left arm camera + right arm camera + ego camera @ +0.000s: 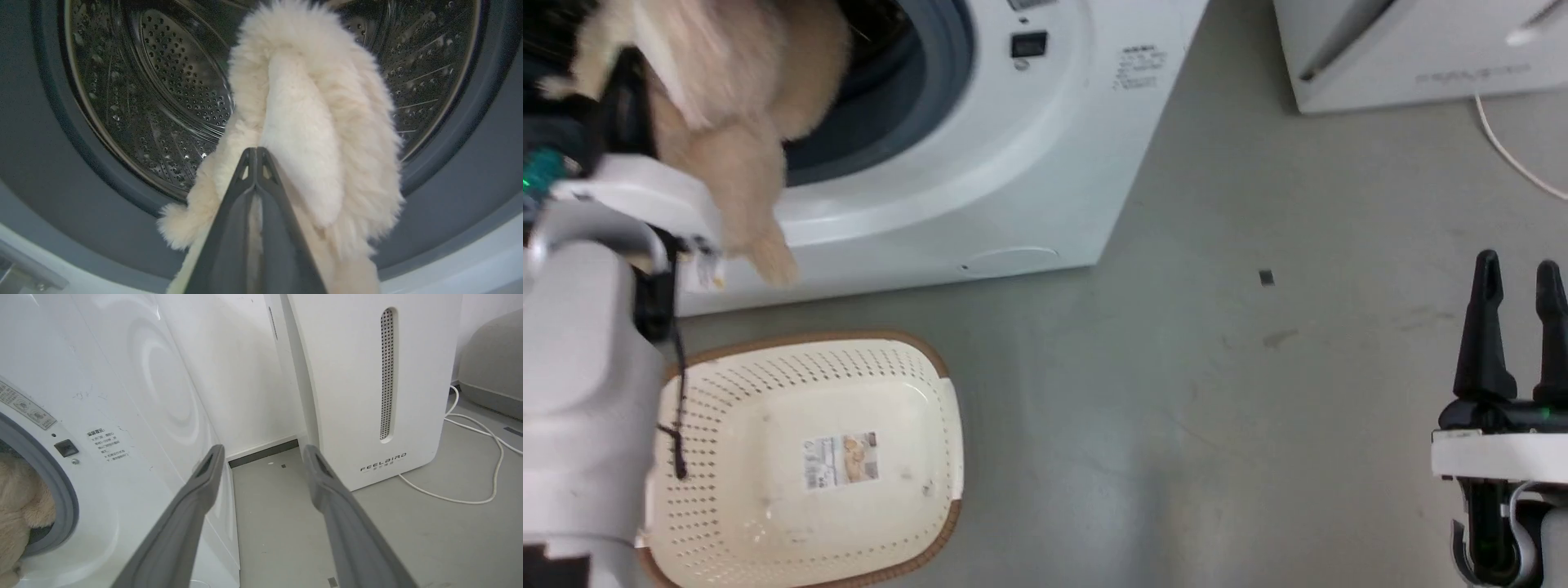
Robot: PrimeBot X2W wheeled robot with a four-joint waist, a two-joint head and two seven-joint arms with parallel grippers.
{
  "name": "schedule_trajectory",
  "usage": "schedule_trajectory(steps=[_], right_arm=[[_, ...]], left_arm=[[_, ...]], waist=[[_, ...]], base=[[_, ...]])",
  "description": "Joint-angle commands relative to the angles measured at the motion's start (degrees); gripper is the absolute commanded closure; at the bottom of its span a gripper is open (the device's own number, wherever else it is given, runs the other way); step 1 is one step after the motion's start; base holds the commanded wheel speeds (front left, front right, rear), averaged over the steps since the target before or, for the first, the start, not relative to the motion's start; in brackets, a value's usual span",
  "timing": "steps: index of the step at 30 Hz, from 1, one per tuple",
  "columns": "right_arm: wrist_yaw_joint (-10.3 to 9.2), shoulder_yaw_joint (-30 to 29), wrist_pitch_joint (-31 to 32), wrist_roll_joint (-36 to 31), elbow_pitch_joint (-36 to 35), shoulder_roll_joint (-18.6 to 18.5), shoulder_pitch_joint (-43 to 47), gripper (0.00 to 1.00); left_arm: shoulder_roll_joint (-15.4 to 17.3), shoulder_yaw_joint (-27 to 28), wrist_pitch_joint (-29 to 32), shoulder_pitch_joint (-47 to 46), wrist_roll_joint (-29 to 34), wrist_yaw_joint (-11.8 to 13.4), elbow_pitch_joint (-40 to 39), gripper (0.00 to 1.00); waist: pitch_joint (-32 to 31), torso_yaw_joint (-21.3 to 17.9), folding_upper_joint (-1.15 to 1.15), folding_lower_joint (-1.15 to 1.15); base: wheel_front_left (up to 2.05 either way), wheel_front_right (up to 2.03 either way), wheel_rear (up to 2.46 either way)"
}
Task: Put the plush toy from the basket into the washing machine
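Plush toy pinched in closed left hand at washing machine porthole; right hand open, empty.

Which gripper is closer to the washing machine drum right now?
Left. The left gripper, shut on the plush toy, is right at the mouth of the drum, facing in. The right gripper, open, is over the floor, well clear of the washing machine.

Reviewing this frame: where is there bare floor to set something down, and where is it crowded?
Bare floor lies between the basket, the washing machine and the open right end effector. The basket holds just its sticker. Crowded: the porthole, where the left end effector, shut on the plush toy, takes up the middle. A white cable trails by the white appliance.
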Motion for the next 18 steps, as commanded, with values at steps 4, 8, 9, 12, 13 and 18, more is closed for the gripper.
schedule_trajectory(steps=[4,8,9,12,13,18], right_arm=[[-0.04,0.80,-0.26,1.04,-0.38,-0.04,-2.41,0.00],[-0.04,1.26,-0.26,2.01,-0.68,-0.04,-3.75,0.00],[-0.04,1.42,-0.26,2.22,-0.77,-0.04,-4.02,0.00],[-0.04,1.76,-0.26,2.62,-0.99,-0.04,-4.65,0.00],[-0.04,1.84,-0.26,2.71,-1.06,-0.04,-4.86,0.00],[-0.04,2.09,-0.26,3.04,-1.38,-0.04,-5.89,0.00]], left_arm=[[2.40,1.73,-0.32,-6.22,-0.32,-0.61,2.08,1.00],[3.70,3.29,-0.32,-10.69,-0.75,-0.44,3.45,1.00],[4.02,3.71,-0.32,-11.70,-0.92,-0.38,3.78,1.00],[4.76,4.89,-0.32,-14.80,-1.39,0.00,4.46,1.00],[5.02,5.01,-0.32,-15.77,-1.28,0.12,4.55,1.00],[6.25,5.36,-0.33,-20.35,-0.64,0.59,4.29,1.00]], waist=[[5.84,-4.24,0.00,0.00],[8.95,-6.02,0.00,0.00],[9.65,-6.41,0.00,0.00],[11.79,-7.33,0.00,0.00],[12.49,-7.60,0.00,0.00],[15.47,-8.57,0.00,0.00]], base=[[0.00,0.00,0.00],[0.00,0.00,0.00],[0.00,0.00,0.00],[0.00,0.00,0.00],[0.00,0.00,0.00],[0.00,0.00,0.00]])
